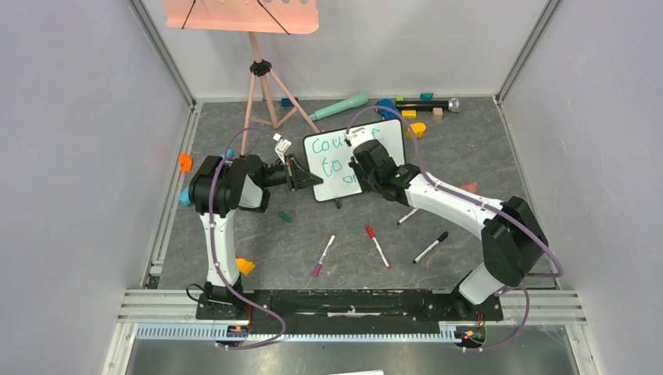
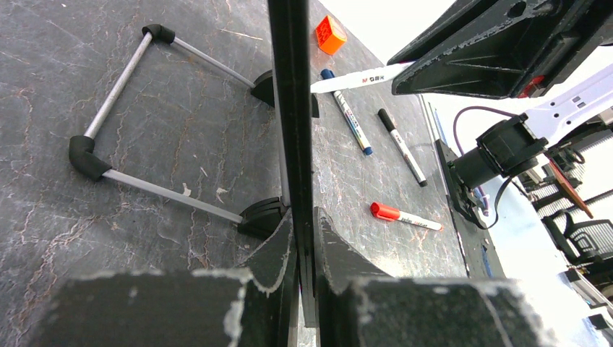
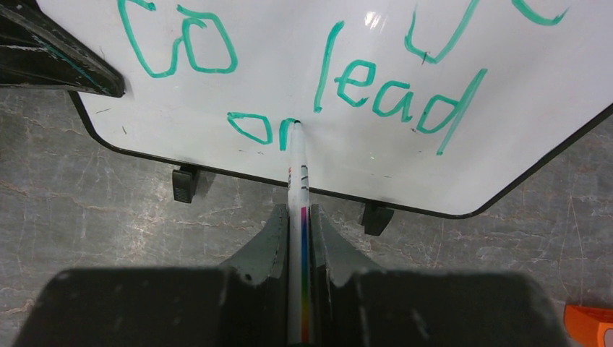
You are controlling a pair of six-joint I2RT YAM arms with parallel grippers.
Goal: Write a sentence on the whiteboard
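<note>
right wrist view: right gripper [image 3: 302, 220] clamps a marker [image 3: 297, 163], tip touching the whiteboard [image 3: 506, 144] at the bottom line of the sentence [image 3: 354, 81]; left gripper [image 2: 303, 231] clamps the whiteboard edge.

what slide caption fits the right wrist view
Right arm's jaws shut on a white marker pen, tip at the last line of the teal-green handwritten sentence on the glossy white whiteboard

Whiteboard [image 3: 506, 108]: smooth, glossy white face, dark rim. Worktop [image 3: 94, 238]: matt grey, marble-veined. Stand rods [image 2: 170, 192]: bare metal; elbows [image 2: 88, 155] black plastic. Right claw [image 3: 300, 217]: matt black, scuffed plastic.
</note>
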